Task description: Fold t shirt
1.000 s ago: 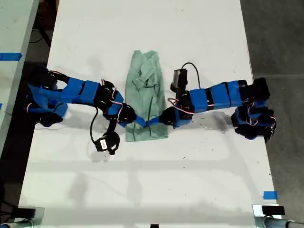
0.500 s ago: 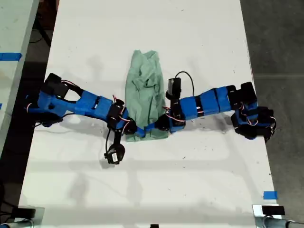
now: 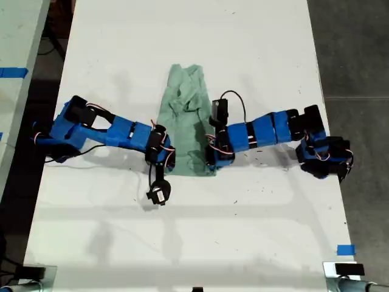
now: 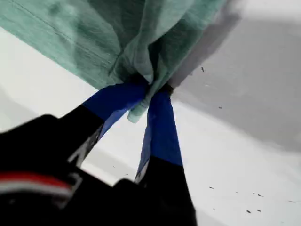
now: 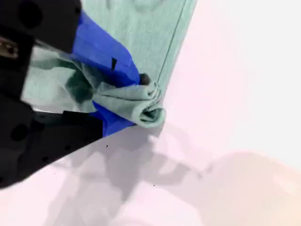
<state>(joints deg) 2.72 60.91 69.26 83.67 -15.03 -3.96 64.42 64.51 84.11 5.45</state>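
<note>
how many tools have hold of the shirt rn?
2. My first tool and my second tool each pinch a bunched fold of the t shirt; in the exterior view both arms meet its near end.

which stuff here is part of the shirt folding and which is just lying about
In the job:
- t shirt
- my first gripper, shut on the shirt
- my second gripper, shut on the shirt

Lying about:
- blue tape on the table
- second table, at the exterior view's left

t shirt point(image 4: 94, 42) edges within exterior frame
</note>
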